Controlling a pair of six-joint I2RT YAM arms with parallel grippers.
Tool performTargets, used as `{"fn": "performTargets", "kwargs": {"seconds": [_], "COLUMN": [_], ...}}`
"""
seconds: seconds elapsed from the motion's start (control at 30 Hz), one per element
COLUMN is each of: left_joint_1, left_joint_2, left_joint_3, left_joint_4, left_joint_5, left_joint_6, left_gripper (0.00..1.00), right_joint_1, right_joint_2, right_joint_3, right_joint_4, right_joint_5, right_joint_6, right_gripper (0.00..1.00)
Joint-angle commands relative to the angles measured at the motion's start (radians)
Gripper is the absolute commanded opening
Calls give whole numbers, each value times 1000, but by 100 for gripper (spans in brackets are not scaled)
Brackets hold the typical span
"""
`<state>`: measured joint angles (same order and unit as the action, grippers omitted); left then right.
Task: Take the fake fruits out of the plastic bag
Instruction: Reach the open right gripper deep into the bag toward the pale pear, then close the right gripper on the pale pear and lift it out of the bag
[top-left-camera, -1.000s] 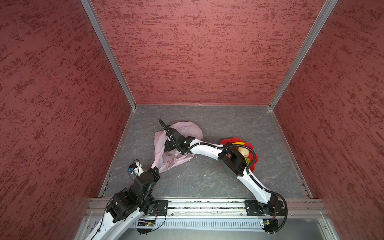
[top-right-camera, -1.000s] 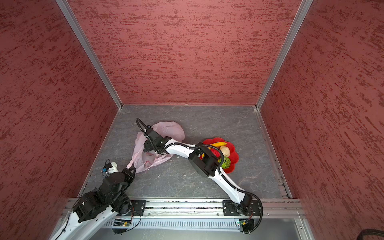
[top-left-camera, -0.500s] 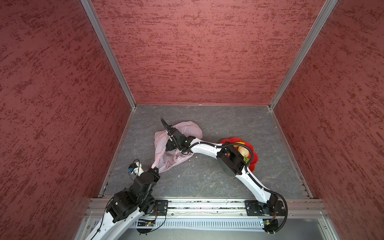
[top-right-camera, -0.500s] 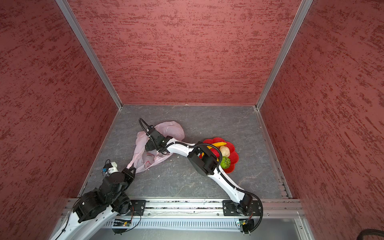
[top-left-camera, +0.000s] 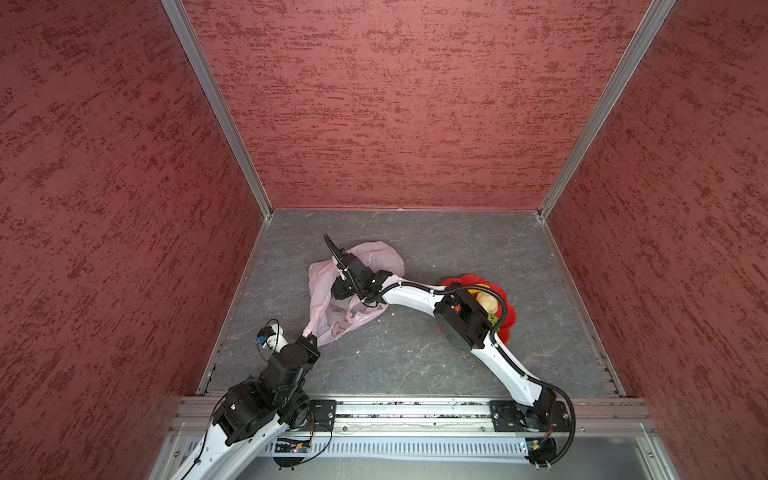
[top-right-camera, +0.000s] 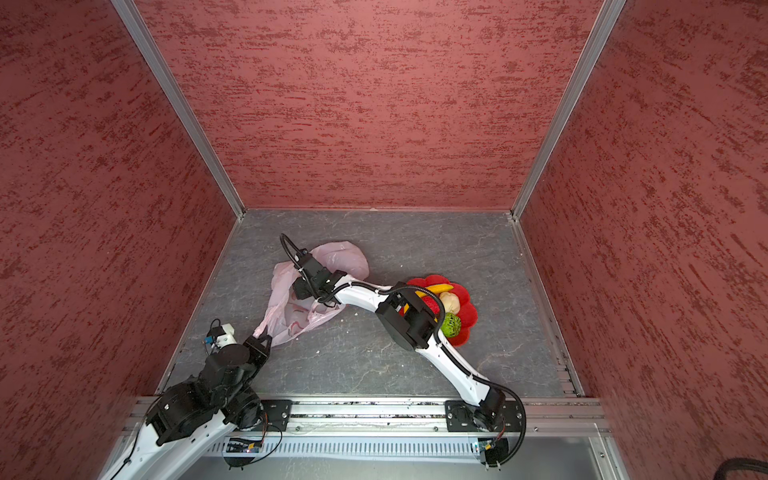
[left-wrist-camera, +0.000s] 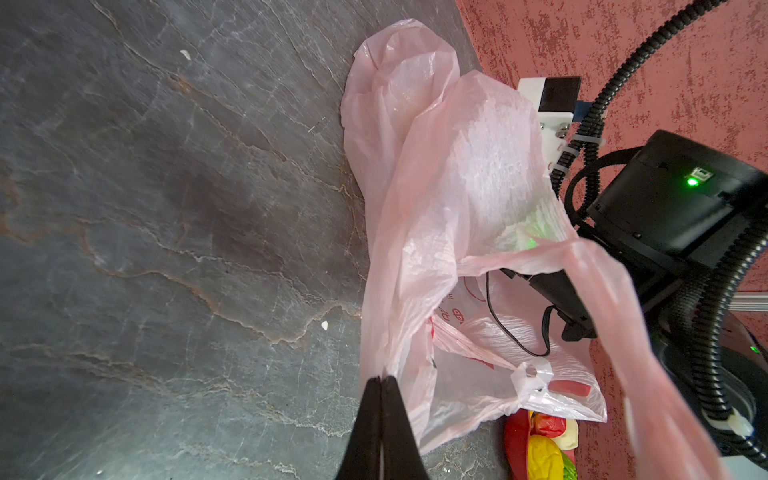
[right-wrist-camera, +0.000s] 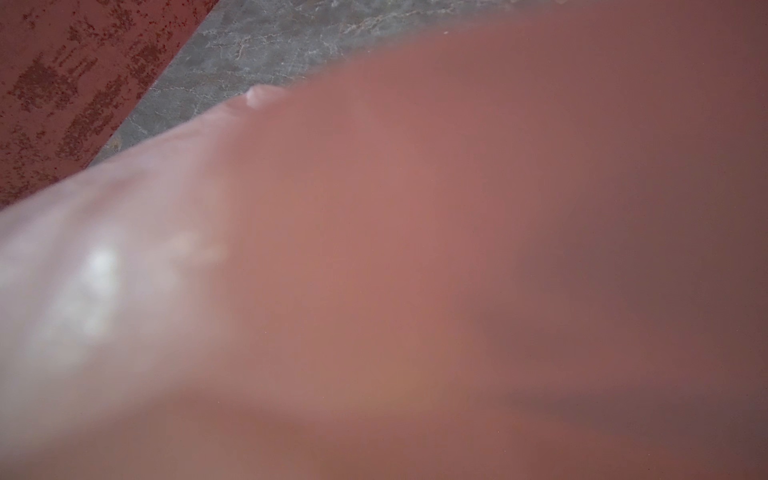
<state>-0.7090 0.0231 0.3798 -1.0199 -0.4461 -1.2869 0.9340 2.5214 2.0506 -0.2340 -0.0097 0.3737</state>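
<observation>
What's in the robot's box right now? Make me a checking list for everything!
Surface: grey stone-look tabletop.
Job's things: crinkly pale-pink plastic bag lying open; yellow banana, beige ball, green ball and red ball on the red flower-shaped plate.
Clutter: small white crumbs.
Grippers: left gripper shut on the bag's edge; right gripper inside the bag, jaws hidden.
Cables: black ribbed cable along the right arm; thin black wire in the bag mouth.
Surroundings: red textured walls, aluminium rail.
</observation>
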Motion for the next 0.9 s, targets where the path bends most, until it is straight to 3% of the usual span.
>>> {"fn": "performTargets", "kwargs": {"seconds": [0.0, 0.13, 0.5, 0.87], "left_joint_1": [-5, -4, 2, 7], "left_joint_2": [-5, 2, 119, 225], "left_joint_3": [-16, -16, -15, -37], "left_joint_4": [8, 45, 224, 454], "left_joint_5": [-28, -72, -150, -161], "left_joint_6": [-4, 14, 102, 195], "left_gripper": [0, 0, 1, 1], "right_joint_1": [-5, -4, 27, 66], "right_joint_2": [-12, -67, -318, -492], "right_joint_3": [22, -37, -296, -402], "right_joint_4": [1, 1, 1, -87], "right_joint_5": [-28, -43, -85, -84], "right_joint_6": [-17, -25, -33, -50], "right_gripper": [57, 51, 46, 45]}}
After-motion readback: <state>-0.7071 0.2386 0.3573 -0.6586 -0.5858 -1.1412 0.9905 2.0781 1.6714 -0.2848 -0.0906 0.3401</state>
